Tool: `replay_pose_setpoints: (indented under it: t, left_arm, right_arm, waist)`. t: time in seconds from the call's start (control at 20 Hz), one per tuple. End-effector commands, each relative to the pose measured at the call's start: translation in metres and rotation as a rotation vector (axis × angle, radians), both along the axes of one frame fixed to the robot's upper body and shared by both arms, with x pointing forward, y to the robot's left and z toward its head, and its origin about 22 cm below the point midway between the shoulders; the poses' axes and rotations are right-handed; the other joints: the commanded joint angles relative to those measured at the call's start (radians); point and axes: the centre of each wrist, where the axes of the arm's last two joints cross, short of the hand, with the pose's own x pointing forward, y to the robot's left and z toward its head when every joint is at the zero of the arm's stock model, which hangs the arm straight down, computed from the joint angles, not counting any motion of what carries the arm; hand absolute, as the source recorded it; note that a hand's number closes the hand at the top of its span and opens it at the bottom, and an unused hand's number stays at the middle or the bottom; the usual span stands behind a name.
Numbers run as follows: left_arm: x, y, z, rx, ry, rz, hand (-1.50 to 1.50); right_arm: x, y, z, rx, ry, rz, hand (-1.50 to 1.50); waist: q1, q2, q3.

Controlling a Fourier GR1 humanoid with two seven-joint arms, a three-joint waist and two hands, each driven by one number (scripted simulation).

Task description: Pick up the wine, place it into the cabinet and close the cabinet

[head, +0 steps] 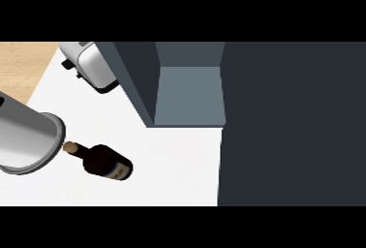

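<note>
A dark wine bottle [106, 162] with a tan cork stands on the white counter [172, 164] at lower left, its neck pointing up-left. The dark cabinet [187, 87] sits at upper centre with its inside open and a grey shelf floor showing. Its open door [293, 126] fills the right side of the view as a large dark panel. Neither hand shows anywhere in the head view.
A grey metal container stands at the left edge, right beside the bottle's cork. A silver toaster [89, 65] stands at the back left by the cabinet's side wall. Wooden floor [22, 63] shows beyond the counter's left edge.
</note>
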Motion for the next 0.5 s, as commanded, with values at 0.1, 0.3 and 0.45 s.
replay_pose_setpoints:
  t: [0.1,0.3,0.45]
  left_arm:
    - [-0.023,-0.002,-0.008,0.024,-0.042,-0.037,-1.5]
    - [0.003,0.01,-0.028,0.042,-0.033,-0.031,-1.5]
    - [0.018,0.012,-0.049,0.069,-0.025,-0.046,-1.5]
  right_arm:
    - [-0.032,0.0,0.03,0.088,-0.066,0.035,-1.5]
    - [-0.039,-0.001,0.034,0.079,-0.076,0.062,-1.5]
    - [-0.032,-0.006,0.02,0.077,-0.058,0.053,-1.5]
  waist:
    - [-0.002,0.006,0.001]
    - [-0.016,0.008,0.0]
    - [-0.018,0.01,0.001]
